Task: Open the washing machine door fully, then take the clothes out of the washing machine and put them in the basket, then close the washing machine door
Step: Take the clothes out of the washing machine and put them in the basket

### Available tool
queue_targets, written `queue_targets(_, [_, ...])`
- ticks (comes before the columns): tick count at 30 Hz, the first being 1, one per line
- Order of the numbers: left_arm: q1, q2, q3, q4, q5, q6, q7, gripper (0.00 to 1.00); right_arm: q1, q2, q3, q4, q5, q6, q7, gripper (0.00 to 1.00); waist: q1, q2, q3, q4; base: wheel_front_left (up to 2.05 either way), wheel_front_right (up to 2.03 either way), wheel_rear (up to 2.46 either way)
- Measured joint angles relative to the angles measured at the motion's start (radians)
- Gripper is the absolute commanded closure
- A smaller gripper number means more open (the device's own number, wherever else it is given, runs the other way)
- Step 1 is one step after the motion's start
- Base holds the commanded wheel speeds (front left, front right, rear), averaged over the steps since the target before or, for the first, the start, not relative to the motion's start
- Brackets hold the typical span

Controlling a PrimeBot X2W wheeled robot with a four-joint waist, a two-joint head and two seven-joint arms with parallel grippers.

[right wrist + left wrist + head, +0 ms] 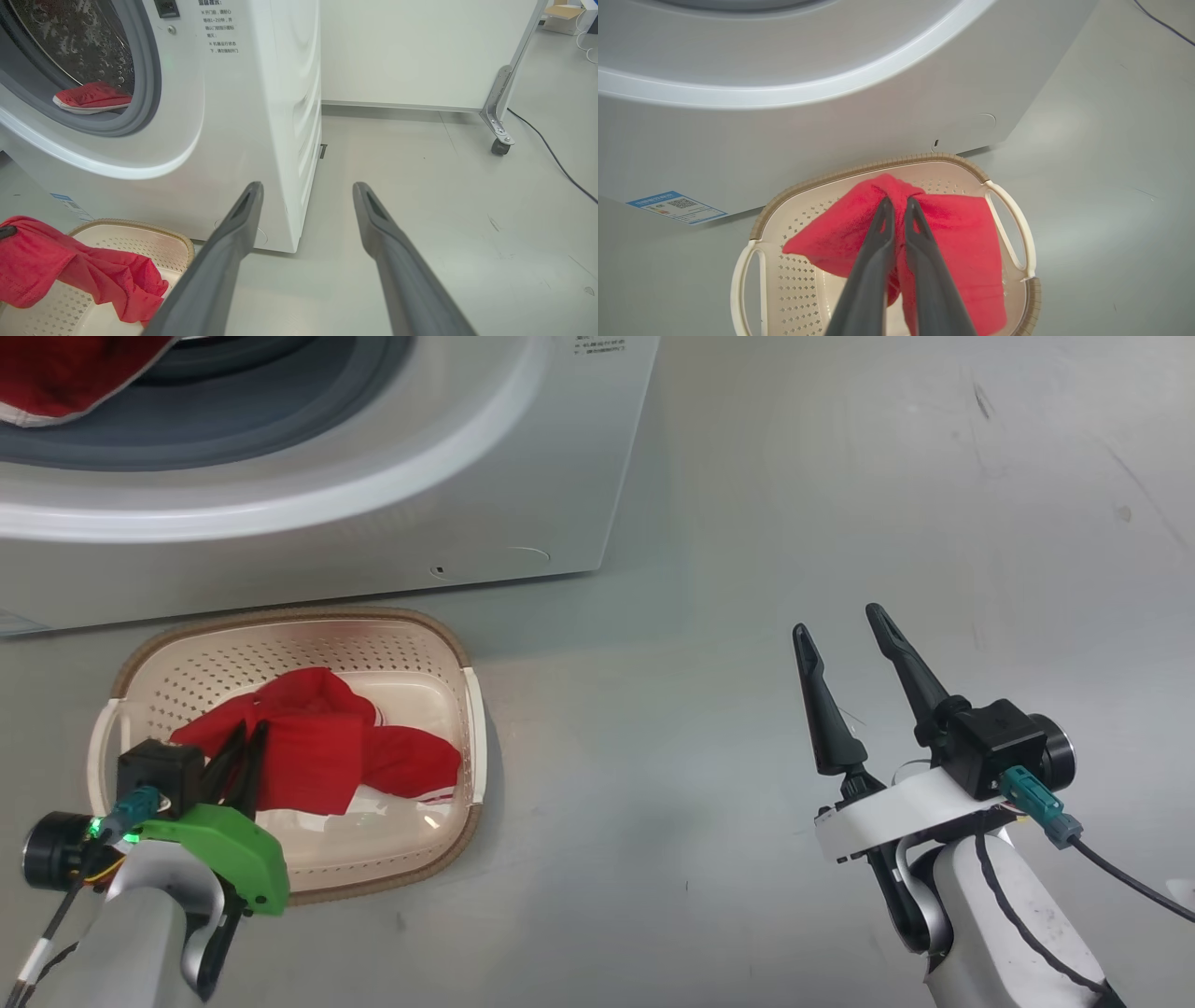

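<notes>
- Lower centre of the left wrist view: left gripper [896,201], fingers nearly together, pinching a fold of red cloth [957,233].
- Red cloth: drapes from the pinch down into the basket [878,164], which is set just before the washer [261,93]. It looks soft, light and limp, and may cling to the fingers on release.
- Upper left of the right wrist view: second red piece [91,95], white-edged, lying in the washer mouth. It is best taken at a raised fold.
- Lower right of the head view: right gripper [837,620], spread wide, empty.
</notes>
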Motion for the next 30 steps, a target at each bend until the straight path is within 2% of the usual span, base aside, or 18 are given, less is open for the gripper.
queue_targets(12, [-0.071, 0.004, 0.051, 0.154, -0.027, 0.0, 0.003, 1.0, -0.021, 0.003, 0.001, -0.008, 0.006, -0.008, 0.0, 0.0, 0.0, 0.0, 0.068, -0.067, 0.0, 0.0, 0.0])
queue_targets(23, [-0.101, -0.012, 0.032, 0.252, -0.024, 0.001, -0.032, 1.0, -0.036, 0.007, -0.004, -0.008, 0.007, -0.018, 0.0, 0.0, 0.0, 0.0, 0.085, -0.085, 0.0, 0.0, 0.0])
queue_targets(24, [-0.104, -0.016, 0.03, 0.262, -0.024, 0.001, -0.032, 0.67, -0.036, 0.007, -0.005, -0.008, 0.007, -0.018, 0.0, 0.0, 0.0, 0.0, 0.085, -0.084, 0.0, 0.0, 0.0])
queue_targets(25, [-0.108, -0.018, 0.028, 0.272, -0.024, 0.001, -0.032, 0.17, -0.036, 0.007, -0.005, -0.008, 0.007, -0.018, 0.0, 0.0, 0.0, 0.0, 0.084, -0.083, 0.0, 0.0, 0.0])
queue_targets(26, [-0.112, -0.019, 0.027, 0.28, -0.024, 0.001, -0.033, 0.0, -0.036, 0.007, -0.005, -0.008, 0.007, -0.018, 0.0, 0.0, 0.0, 0.0, 0.083, -0.082, 0.0, 0.0, 0.0])
queue_targets(30, [-0.133, -0.025, 0.022, 0.309, -0.02, 0.001, -0.049, 0.0, -0.036, 0.007, -0.01, -0.006, 0.007, -0.018, 0.0, 0.0, 0.0, 0.0, 0.076, -0.073, 0.0, 0.0, 0.0])
